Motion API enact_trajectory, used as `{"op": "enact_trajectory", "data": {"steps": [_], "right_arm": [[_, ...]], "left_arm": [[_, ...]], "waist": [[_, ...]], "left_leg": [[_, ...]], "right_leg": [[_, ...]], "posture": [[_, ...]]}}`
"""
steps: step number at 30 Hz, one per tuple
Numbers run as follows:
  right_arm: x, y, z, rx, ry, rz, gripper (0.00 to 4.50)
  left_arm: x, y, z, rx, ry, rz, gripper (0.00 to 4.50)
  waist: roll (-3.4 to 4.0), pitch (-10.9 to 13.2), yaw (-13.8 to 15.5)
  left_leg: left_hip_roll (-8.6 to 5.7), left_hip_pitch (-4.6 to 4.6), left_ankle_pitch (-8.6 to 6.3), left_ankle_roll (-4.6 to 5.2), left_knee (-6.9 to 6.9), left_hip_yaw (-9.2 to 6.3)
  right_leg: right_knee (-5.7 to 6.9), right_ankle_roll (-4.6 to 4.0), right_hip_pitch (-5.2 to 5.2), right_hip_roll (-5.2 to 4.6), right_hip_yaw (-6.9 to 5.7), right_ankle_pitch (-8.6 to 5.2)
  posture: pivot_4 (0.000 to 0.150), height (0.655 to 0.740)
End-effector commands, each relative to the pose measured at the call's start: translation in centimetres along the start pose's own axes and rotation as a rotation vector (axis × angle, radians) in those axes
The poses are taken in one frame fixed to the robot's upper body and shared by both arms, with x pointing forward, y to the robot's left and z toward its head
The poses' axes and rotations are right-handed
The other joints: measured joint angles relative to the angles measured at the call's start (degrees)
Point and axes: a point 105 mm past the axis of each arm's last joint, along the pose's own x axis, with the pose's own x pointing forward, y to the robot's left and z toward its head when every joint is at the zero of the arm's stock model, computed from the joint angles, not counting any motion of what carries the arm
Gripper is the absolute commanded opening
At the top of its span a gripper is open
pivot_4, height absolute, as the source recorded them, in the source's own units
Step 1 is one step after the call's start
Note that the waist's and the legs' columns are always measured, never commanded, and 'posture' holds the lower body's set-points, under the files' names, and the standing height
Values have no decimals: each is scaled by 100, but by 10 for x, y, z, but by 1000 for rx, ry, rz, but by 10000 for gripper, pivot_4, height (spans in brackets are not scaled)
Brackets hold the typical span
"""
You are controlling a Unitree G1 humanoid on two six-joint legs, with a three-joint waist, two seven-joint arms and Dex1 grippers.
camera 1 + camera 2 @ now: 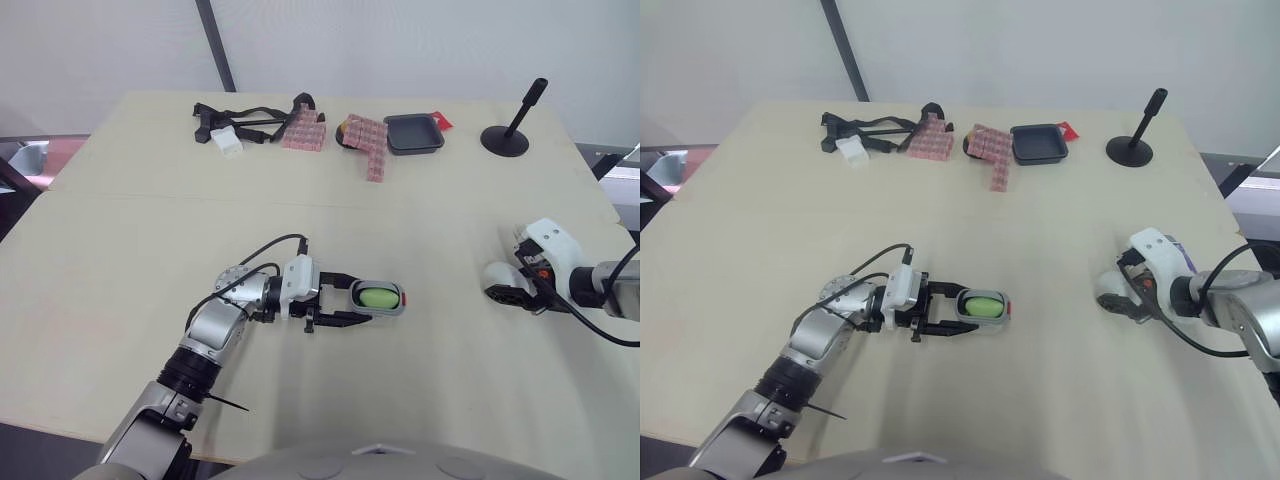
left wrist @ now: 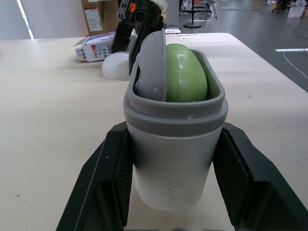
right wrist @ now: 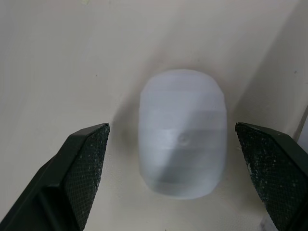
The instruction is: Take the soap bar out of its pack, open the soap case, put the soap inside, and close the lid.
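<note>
Left gripper (image 1: 352, 302) is clamped on the soap case (image 2: 173, 159), holding it a little above the table (image 1: 420, 400) with the green soap (image 2: 185, 74) seated inside. My right gripper (image 3: 173, 134) straddles the white lid (image 3: 184, 163), spread wide, so I can grab it for closing.

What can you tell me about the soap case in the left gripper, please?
The soap case is an oval grey tub, plastic by its look, with a thicker band at the rim. It is open, mouth up, and holds the green soap and a pale translucent piece standing on edge beside it. The left gripper clamps its two long sides, low over the table in front of the robot. Its whitish lid lies apart on the table, to the robot's right.
</note>
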Motion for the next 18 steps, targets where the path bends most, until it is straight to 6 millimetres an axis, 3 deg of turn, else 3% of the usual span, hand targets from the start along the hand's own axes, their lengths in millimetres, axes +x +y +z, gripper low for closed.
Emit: {"op": "enact_trajectory", "data": {"steps": [1,16,18], "right_arm": [[-10,-4,12,-37,-31,-30,44859],[-9,-4,14,-57,-17,-21,44859],[-8,-3,13,-57,-12,-20,39477]], "left_arm": [[3,2,10,32,-32,6,18723],[4,6,10,37,-32,8,18723],[4,5,10,34,-32,8,18723]], "waist": [[0,0,0],[0,0,0],[0,0,1]], "left_leg": [[0,0,0,0,0,0],[0,0,0,0,0,0],[0,0,0,0,0,0]], "right_leg": [[0,0,0,0,0,0],[1,0,0,0,0,0],[0,0,0,0,0,0]], "posture": [[1500,7400],[1500,7400],[1500,7400]]}}
